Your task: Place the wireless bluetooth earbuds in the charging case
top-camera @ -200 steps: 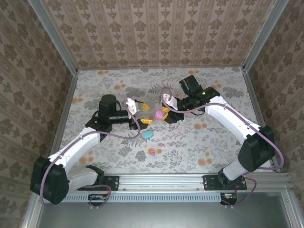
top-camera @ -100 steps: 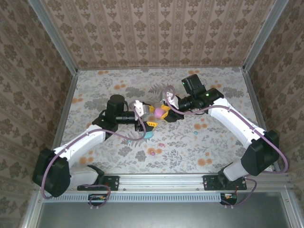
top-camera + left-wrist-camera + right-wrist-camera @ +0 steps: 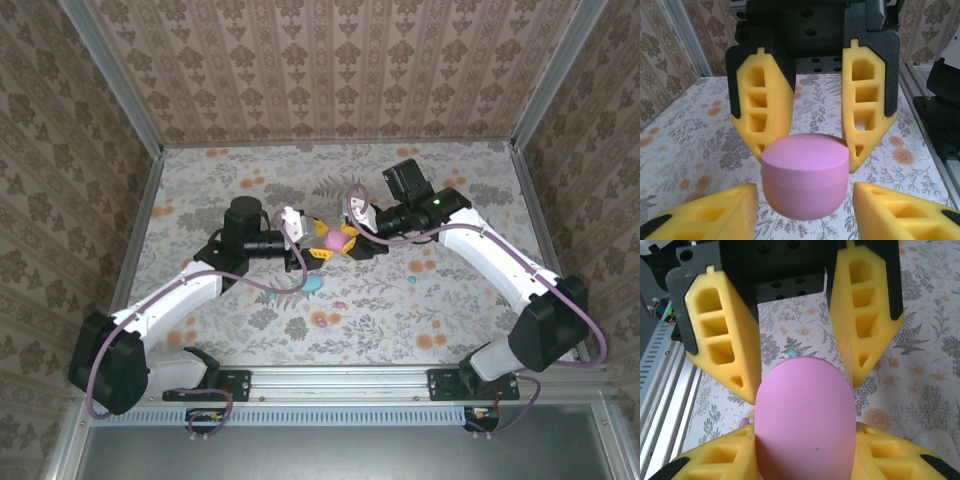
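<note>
The pink charging case (image 3: 328,238) hangs above the table's middle, lid closed. My right gripper (image 3: 805,452) is shut on it, both yellow pads pressing its sides. My left gripper (image 3: 805,202) faces it from the other side, open, its fingers (image 3: 705,215) flanking the case (image 3: 805,175) with a small gap on each side. On the table lie tiny earbuds: a magenta one (image 3: 340,304), a pinkish one (image 3: 322,320) and a teal one (image 3: 412,280). A teal bud (image 3: 793,354) peeks out behind the case (image 3: 805,415).
A teal oval case (image 3: 312,284) lies on the floral table just below the grippers. Patterned walls and metal rails (image 3: 140,200) box in the table on three sides. The arm bases sit on the near rail (image 3: 340,382).
My left arm has swung right until its fingers flank the pink case, and its jaws have narrowed. My right arm held the case almost still.
</note>
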Controlling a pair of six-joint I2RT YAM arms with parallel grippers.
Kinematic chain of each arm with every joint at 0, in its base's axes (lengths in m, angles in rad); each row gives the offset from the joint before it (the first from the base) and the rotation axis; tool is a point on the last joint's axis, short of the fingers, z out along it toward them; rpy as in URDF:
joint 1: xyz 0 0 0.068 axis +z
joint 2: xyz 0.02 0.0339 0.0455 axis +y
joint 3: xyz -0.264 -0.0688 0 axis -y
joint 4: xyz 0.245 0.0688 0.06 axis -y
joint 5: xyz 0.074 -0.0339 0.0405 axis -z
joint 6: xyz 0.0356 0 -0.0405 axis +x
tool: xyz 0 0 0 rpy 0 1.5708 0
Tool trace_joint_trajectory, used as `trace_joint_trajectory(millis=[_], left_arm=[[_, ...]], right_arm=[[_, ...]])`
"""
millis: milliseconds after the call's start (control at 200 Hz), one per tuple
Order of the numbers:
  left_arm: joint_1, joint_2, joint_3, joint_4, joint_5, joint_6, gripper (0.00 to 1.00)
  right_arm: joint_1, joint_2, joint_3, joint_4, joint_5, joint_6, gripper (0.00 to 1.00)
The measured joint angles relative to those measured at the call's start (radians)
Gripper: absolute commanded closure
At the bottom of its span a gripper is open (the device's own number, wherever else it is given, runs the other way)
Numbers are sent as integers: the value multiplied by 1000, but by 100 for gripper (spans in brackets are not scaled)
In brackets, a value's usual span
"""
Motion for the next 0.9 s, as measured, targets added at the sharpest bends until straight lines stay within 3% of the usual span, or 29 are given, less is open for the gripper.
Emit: trace_joint_trajectory(millis=[185,685,900], left_arm=[[0,3,5,0,3,-9,54],[-1,37,39,-31,8,-3,50],[0,37,40,-32,2,-3,57]], right_arm=[[0,-18,-27,30,8,0,63],[-3,-31,-45,98,15,46,63],[-3,-31,-45,100,14,49,61]])
